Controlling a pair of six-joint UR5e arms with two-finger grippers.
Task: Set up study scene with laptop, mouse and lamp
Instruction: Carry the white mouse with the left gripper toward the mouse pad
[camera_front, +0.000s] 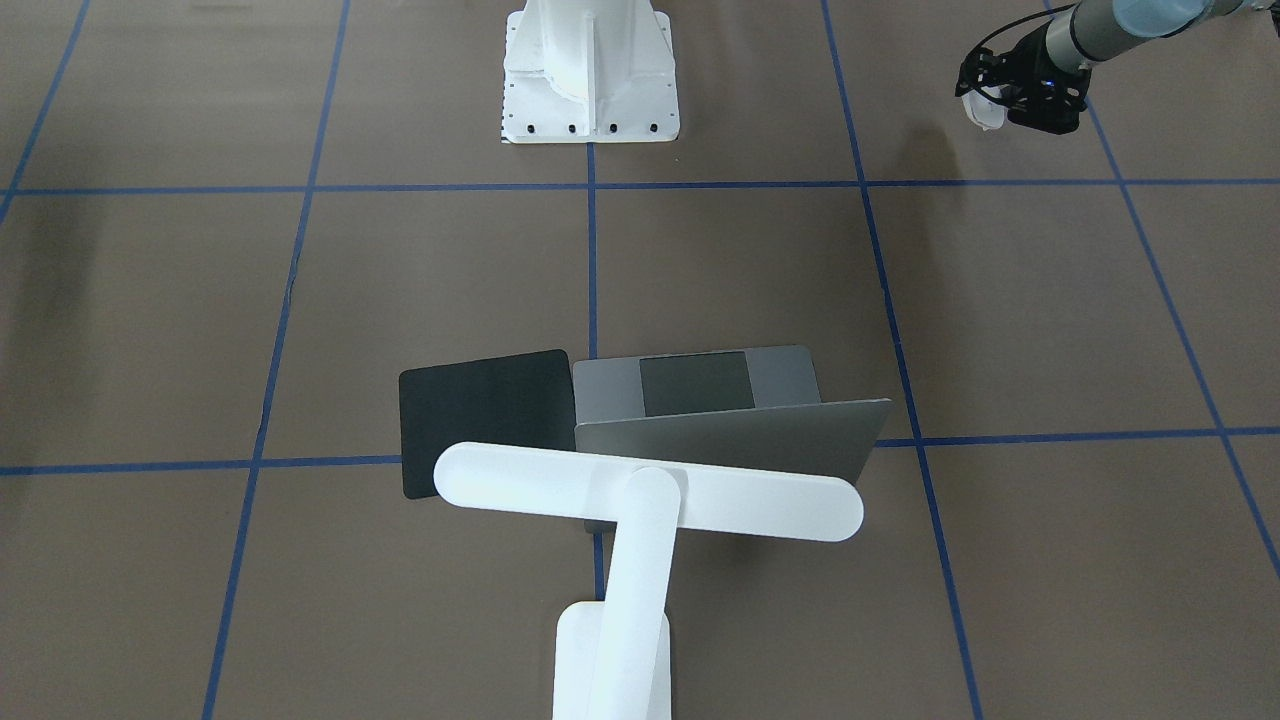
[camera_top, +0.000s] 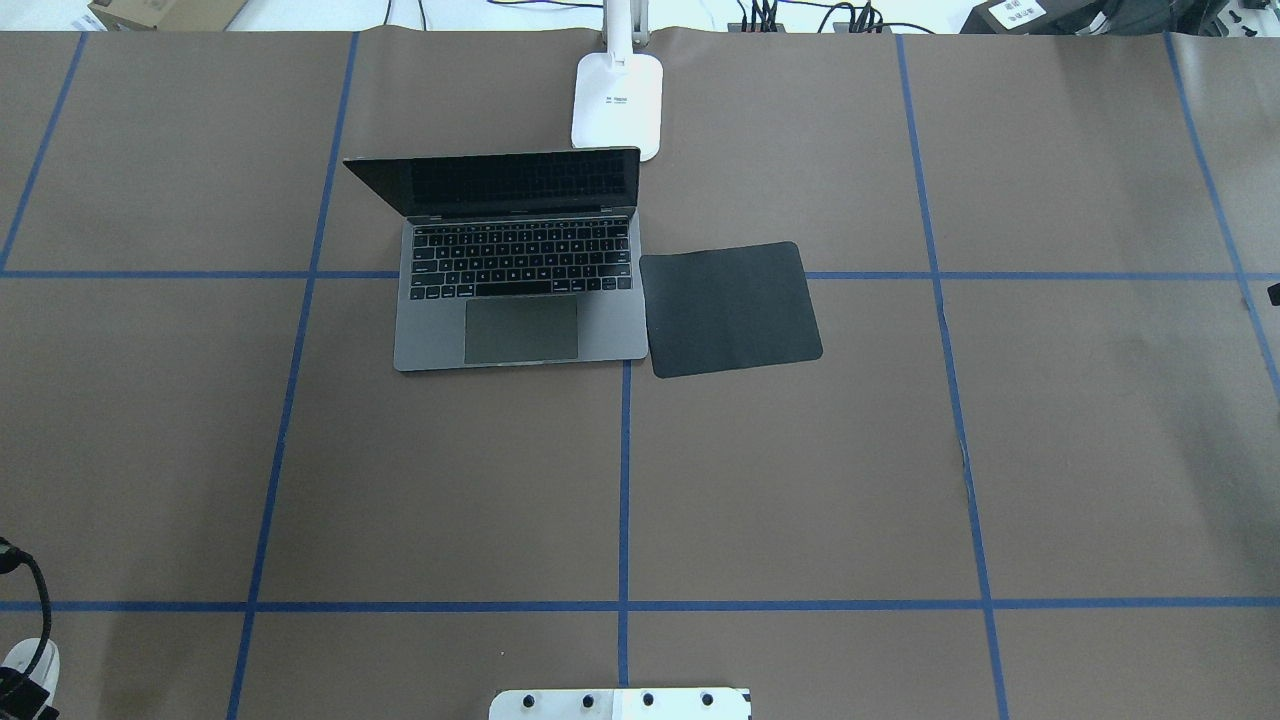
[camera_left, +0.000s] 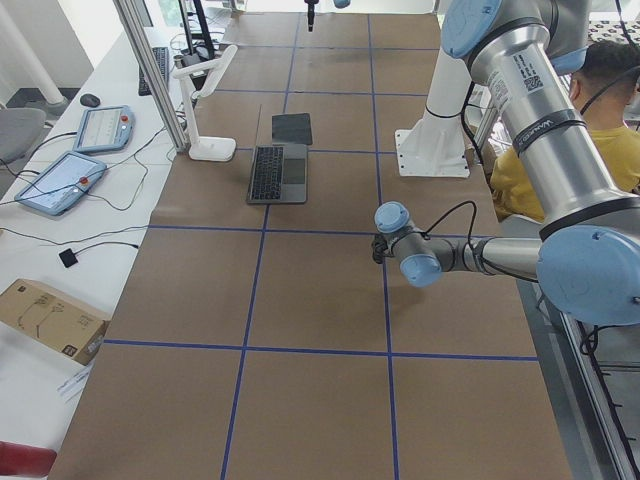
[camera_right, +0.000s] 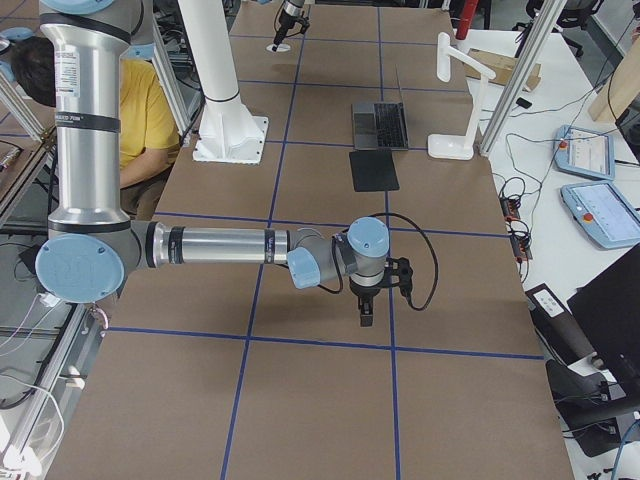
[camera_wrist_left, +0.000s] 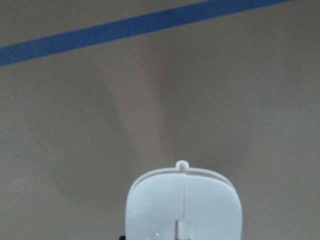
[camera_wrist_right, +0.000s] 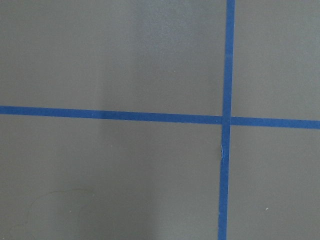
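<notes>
The open grey laptop (camera_top: 520, 290) sits mid-table at the far side, its lid toward the front-facing camera (camera_front: 730, 440). Behind it stands the white lamp (camera_top: 618, 100), whose bar head (camera_front: 650, 490) hangs over the lid. My left gripper (camera_front: 990, 98) is shut on the small white mouse (camera_front: 980, 110), held just above the table at my near left corner; that mouse fills the bottom of the left wrist view (camera_wrist_left: 184, 205). My right arm's gripper (camera_right: 365, 305) hovers over bare table far to the right; it is open.
A thin black square pad (camera_top: 730, 308) lies against the laptop's right side. The white ribbed pedestal (camera_front: 590, 80) is bolted at my near edge. A person in a yellow shirt (camera_right: 140, 110) sits behind the robot. Blue tape lines grid the brown table (camera_top: 800, 480).
</notes>
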